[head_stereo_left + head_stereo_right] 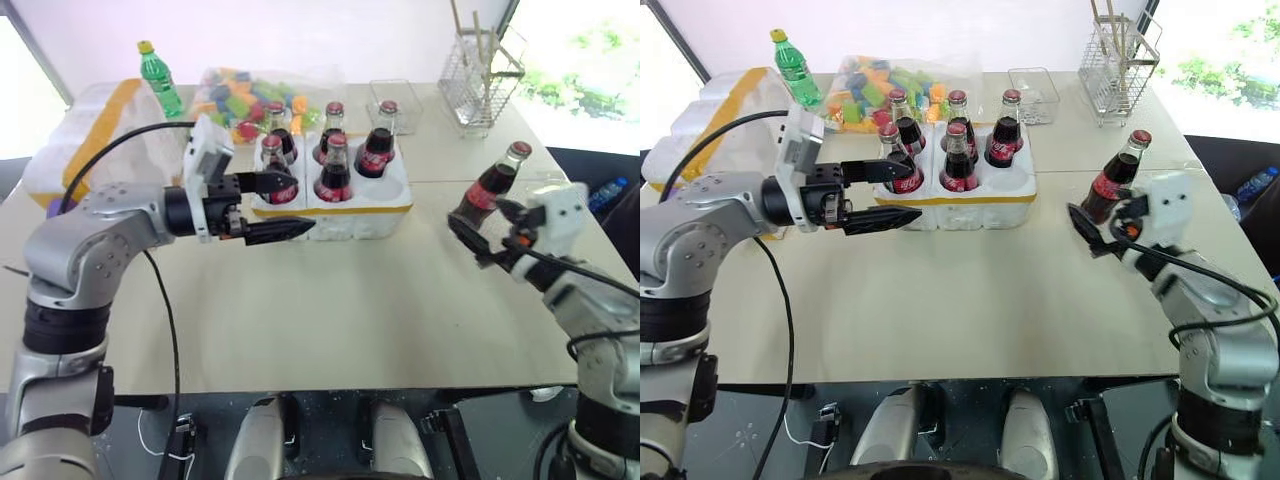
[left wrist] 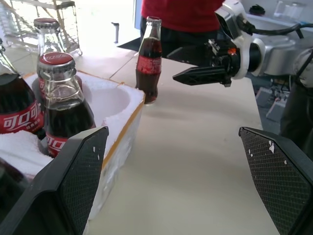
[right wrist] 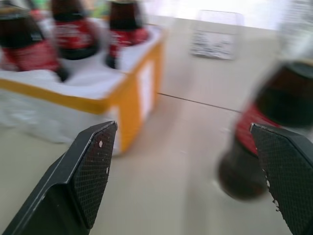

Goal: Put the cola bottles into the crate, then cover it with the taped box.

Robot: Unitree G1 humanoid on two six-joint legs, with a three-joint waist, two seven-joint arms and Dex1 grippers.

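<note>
**Five bottles seated, one well open, cover still to come**

While both of my grippers stand spread and empty, the layout reads from near to far as follows. Nearest, bare table (image 1: 380, 320) lies in front of me. My right gripper (image 1: 490, 235) is spread wide beside the last loose cola bottle (image 1: 492, 190), which stands upright on the table, well apart from the crate (image 1: 340, 215) on its right side; the fingers flank the bottle without closing on it. My left gripper (image 1: 270, 205) is likewise spread, level, at the crate's front left corner, with the front-left bottle (image 1: 278, 170) just behind its upper finger; whether a finger touches that bottle I cannot tell.

Five cola bottles stand in the crate's wells: three in the back row, two in the front. The front right well (image 1: 385, 185) is empty.

Farther off on the left lies the taped box (image 1: 95, 135), set aside and not yet used. Beyond it stand a green bottle (image 1: 160, 80), a bag of coloured blocks (image 1: 245, 95), a clear tray (image 1: 398, 100) and a wire rack (image 1: 480, 70).

By my judgement, the loading is all but done: one bottle remains to be seated, then the whole covering step.
</note>
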